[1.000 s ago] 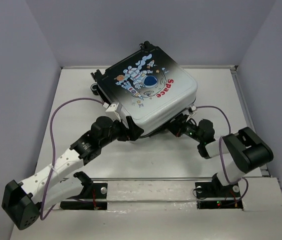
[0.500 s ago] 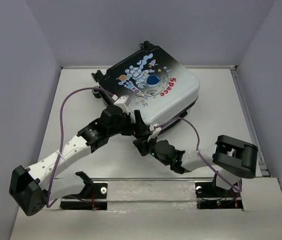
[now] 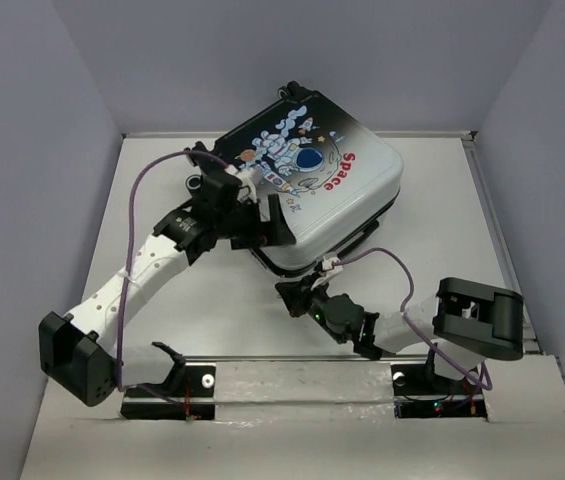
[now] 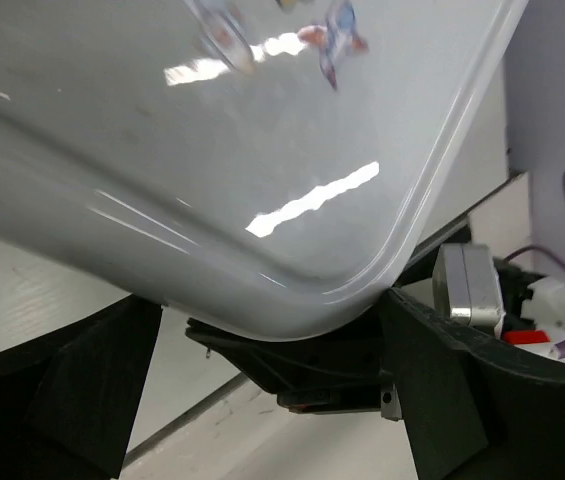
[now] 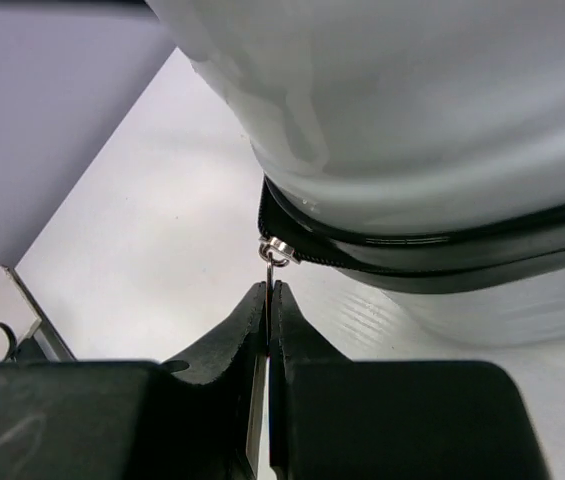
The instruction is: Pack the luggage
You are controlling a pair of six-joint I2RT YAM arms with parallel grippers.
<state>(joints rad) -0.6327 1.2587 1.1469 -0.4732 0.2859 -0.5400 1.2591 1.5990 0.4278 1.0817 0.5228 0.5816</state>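
Observation:
The luggage (image 3: 307,185), a white-to-black shell with an astronaut print and red "Space", lies closed at the table's far middle. My left gripper (image 3: 267,225) is open and straddles the shell's near-left corner (image 4: 212,150). Its fingers (image 4: 432,390) stand wide apart on either side of the corner. My right gripper (image 3: 297,295) is just in front of the luggage's near corner. It is shut on the thin metal zipper pull (image 5: 270,272), which hangs from the slider on the black zipper band under the white shell (image 5: 412,120).
The white table (image 3: 162,300) has tall walls at the left, back and right. A metal rail (image 3: 292,358) runs along the near edge by the arm bases. Purple cables (image 3: 137,200) loop over both arms.
My right gripper has swung from the luggage's right side round the near corner to the left, along the zipper line. My left gripper has moved farther up the luggage's left edge.

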